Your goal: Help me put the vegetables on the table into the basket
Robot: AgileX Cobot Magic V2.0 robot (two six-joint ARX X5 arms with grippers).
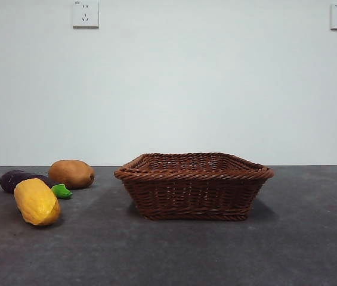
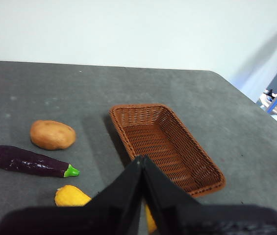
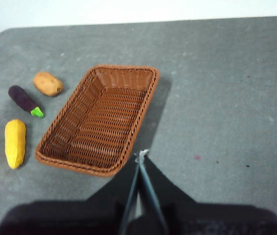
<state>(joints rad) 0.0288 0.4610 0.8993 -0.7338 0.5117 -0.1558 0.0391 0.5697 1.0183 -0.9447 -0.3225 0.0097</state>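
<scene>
Both claws pressed together, empty, high above counter [image 1: 311, 238]. Risk: rounded corn [image 1: 36, 201], potato [image 1: 71, 173], eggplant [image 1: 22, 179] rolling away left of basket [image 1: 193, 185] when nudged.

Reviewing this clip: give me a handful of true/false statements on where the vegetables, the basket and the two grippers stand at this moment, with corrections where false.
1. The basket holds no vegetables. True.
2. The corn cob lies inside the basket. False: it lies on the table beside the basket, as do the other two.
3. The potato and the eggplant lie on the same side of the basket as the corn. True.
4. The left gripper is shut on the eggplant. False: its jaws are shut on nothing, up above the table.
5. The right gripper has its jaws spread wide. False: they are closed together, holding nothing.
6. The basket stands upright on the table. True.
</scene>
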